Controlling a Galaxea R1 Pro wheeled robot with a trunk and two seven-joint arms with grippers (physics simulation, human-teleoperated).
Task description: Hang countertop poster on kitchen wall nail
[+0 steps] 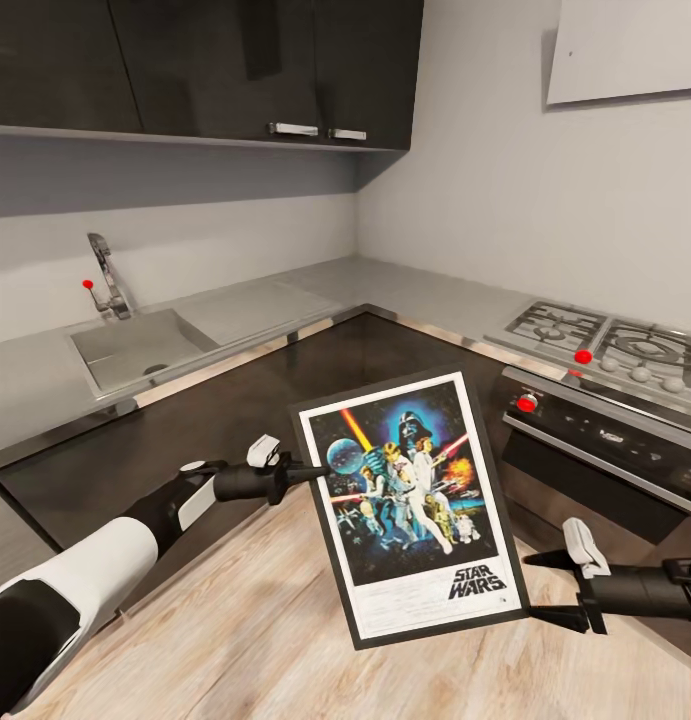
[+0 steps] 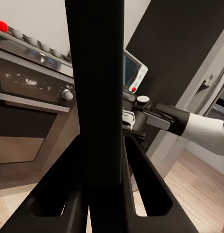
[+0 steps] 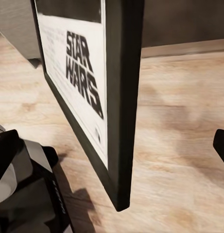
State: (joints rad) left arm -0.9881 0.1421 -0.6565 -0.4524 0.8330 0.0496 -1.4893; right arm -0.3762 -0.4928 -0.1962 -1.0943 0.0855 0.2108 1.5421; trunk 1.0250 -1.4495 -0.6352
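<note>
The poster (image 1: 410, 500) hangs tilted over the wooden floor, its black frame, white border and "STAR WARS" lettering facing me. My left gripper (image 1: 307, 470) is shut on its left edge; in the left wrist view the poster's black edge (image 2: 99, 97) runs between the fingers (image 2: 146, 194). My right gripper (image 1: 551, 588) stands open just beside the poster's lower right corner, apart from it. In the right wrist view that poster corner (image 3: 119, 160) sits ahead of the spread fingers (image 3: 221, 145). Behind lies the grey L-shaped kitchen countertop (image 1: 285, 295).
An inset sink (image 1: 135, 345) with a tap (image 1: 105, 275) is at the back left. A gas hob (image 1: 605, 345) tops an oven (image 1: 605, 440) at the right. Dark upper cabinets (image 1: 235, 60) hang above. Wooden floor (image 1: 265, 620) lies below the arms.
</note>
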